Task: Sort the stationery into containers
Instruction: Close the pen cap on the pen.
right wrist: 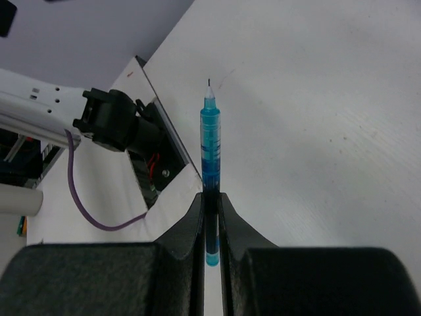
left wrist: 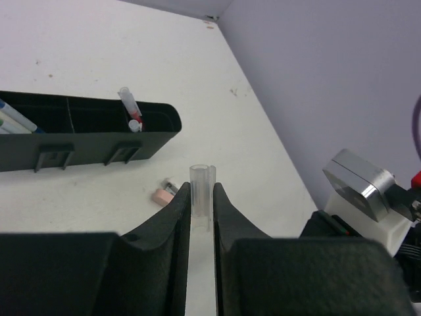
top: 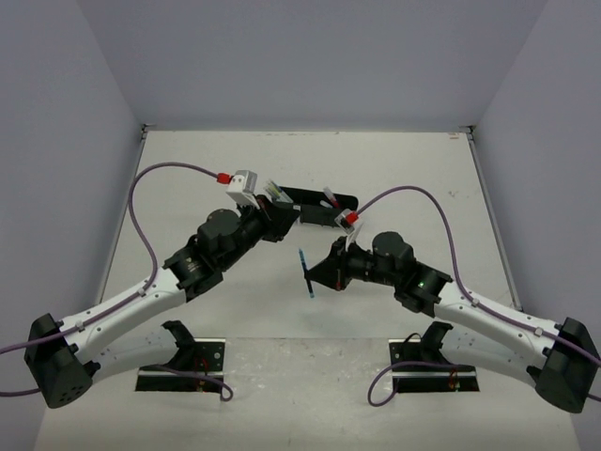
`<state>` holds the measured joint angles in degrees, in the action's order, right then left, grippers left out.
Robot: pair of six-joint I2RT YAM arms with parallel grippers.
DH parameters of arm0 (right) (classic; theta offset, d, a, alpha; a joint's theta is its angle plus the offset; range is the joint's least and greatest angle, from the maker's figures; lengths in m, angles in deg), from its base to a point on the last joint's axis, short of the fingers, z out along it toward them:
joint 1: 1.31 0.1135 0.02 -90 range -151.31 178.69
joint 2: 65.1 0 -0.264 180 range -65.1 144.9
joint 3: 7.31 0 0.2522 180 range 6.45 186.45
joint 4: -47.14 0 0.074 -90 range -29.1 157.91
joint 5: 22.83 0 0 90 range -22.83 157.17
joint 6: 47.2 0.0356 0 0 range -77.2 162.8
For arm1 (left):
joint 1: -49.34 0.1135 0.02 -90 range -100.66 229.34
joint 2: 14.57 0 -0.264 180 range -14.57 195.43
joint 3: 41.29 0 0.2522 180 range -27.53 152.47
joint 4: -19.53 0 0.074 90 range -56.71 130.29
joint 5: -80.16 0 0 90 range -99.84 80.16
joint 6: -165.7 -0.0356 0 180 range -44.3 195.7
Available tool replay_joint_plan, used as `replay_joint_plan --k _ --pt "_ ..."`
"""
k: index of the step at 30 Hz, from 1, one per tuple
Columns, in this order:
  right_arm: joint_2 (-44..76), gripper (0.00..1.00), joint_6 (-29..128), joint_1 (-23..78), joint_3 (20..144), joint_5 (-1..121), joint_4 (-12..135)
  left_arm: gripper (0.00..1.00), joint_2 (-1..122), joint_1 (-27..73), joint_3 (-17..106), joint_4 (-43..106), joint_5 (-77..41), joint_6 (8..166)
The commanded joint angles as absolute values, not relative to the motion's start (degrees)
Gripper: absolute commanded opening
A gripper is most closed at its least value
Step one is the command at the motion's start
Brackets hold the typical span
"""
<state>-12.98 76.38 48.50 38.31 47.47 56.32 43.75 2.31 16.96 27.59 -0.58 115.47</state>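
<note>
3 lilac walls (top: 300, 56) close in a white tabletop (top: 394, 169). The blue pen (right wrist: 210, 141), translucent and uncapped, is pinched in the right pincer (right wrist: 210, 199), tip jutting past it, over mid-tabletop. The left pincer (left wrist: 201, 192) pinches a clear tube (left wrist: 202, 176) near the black tray (left wrist: 92, 141) toward the far edge.

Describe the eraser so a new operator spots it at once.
Find the long black tray; on the bare table in front of its rounded right end, just beyond the left tool, lies the eraser. It is a short pinkish block, unlike the long thin pens in the tray.
</note>
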Motion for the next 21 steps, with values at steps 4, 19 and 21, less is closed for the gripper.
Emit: replay_joint_plan --k 4,19,21 --pt "-6.22 0.00 75.85 50.82 47.34 55.94 47.35 0.00 35.43 -0.10 10.30 14.31 4.62 122.27" --pt "-5.95 0.00 74.97 50.99 48.67 53.52 48.41 0.00 33.42 -0.06 10.32 14.93 5.45 119.56" --pt "-6.23 0.00 74.94 51.03 48.77 52.97 48.56 0.00 33.65 -0.06 10.48 14.96 5.78 119.32"
